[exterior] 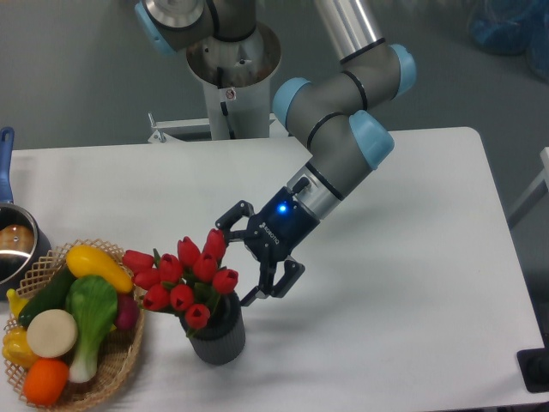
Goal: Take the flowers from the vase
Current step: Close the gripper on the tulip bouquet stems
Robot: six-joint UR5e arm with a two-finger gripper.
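Woven wicker forms the basket (pixel 120 360) at the near left edge of the white table (pixel 412 283), and it is heaped with toy vegetables (pixel 64 313): an orange one nearest, a round white one, a green and white one, a dark green one and a yellow one on top. Just right of the basket stands the vase (pixel 219 333), dark grey with ribbed sides, upright on the table. The flowers (pixel 184 275) sit in it, a bunch of red tulip heads that spreads up and to the left, so that the leftmost blooms hang over the basket's rim; a little green shows among them where they enter the vase. Just beyond and to the right of the bunch hangs the gripper (pixel 238 266), black with a blue light on its body, its two fingers spread wide apart. The upper finger lies right by the topmost tulip and may be touching it, though the view is too coarse to be sure; the lower finger hangs above the vase's right rim. Nothing is held between them. Behind it the grey arm (pixel 343 142) with pale blue joints rises to the robot's base. At the far left edge a metal pot (pixel 13 249) with a blue handle stands on the table.
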